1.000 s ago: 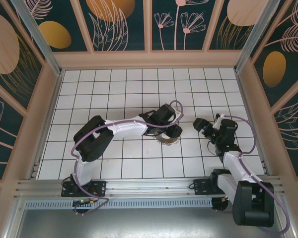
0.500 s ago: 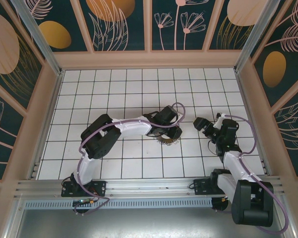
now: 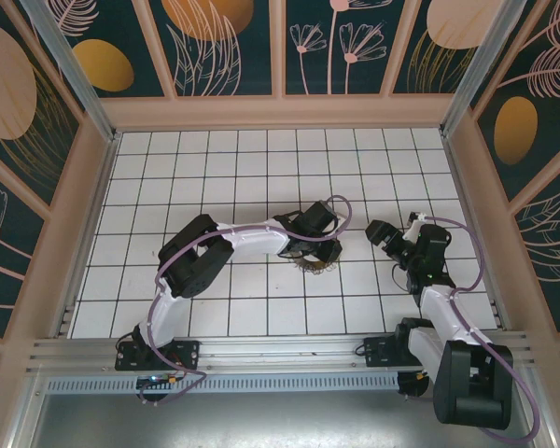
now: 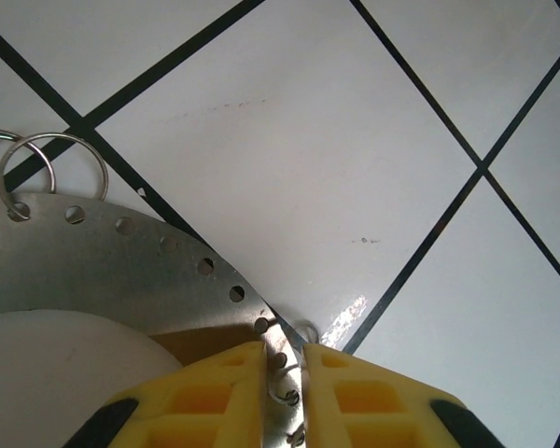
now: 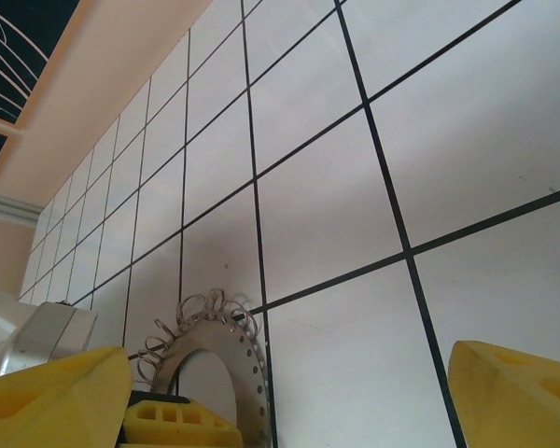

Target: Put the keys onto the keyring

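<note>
pads (image 4: pixel 215 397) of the left end effector (image 4: pixel 283 373) are closing around the rim of the keyring (image 4: pixel 121 261) near the middle of the tiled tabletop (image 3: pixel 215 168), while the right end effector (image 3: pixel 381 235) hovers just beside it, spread wide and empty.

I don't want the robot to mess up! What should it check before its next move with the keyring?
1. Left gripper pinching the keyring by its rim: not yet.
2. Right gripper open and holding nothing: ok.
3. Wire loops on the rim free to reach: ok.
4. Right gripper pointed toward the keyring: ok.
5. Key ready nearby: none in sight.
</note>
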You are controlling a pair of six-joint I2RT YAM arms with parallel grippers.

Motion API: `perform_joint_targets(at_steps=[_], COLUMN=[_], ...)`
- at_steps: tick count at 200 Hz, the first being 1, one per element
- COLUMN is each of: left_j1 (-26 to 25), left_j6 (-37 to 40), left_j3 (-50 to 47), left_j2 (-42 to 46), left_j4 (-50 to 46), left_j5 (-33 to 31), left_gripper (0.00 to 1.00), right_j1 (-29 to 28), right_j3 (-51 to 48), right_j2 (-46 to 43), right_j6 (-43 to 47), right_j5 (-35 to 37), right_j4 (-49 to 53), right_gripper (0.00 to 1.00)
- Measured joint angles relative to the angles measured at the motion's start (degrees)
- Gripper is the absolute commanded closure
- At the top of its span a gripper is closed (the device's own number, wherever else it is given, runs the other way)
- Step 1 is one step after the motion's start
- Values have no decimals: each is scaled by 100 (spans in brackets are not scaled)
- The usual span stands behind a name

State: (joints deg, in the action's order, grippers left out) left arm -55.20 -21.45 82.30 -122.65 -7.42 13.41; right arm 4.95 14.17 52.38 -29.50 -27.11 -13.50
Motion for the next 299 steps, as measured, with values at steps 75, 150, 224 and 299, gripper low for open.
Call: perform_joint_targets(at_steps=[75,150,224,299], left_j1=[-76,-177,-177,-177], left_j6=[105,278,341,385], left_j3=[35,181,184,37], left_j2=[-20,-79,-85,-33], left_j4=[-114,-304,-361,-291], left_j5=[-85,-192,-214,-341], left_gripper=[78,82,94,100], right_j1=[33,140,184,181], right_j3=[0,-9,-9,-249], right_j2=[-83,-188,-273,-1169], right_j6=[2,22,22,-293], right_j5=[-2,-42,-175,-688], right_j4=[39,63,197,920], right_gripper=[12,12,12,23])
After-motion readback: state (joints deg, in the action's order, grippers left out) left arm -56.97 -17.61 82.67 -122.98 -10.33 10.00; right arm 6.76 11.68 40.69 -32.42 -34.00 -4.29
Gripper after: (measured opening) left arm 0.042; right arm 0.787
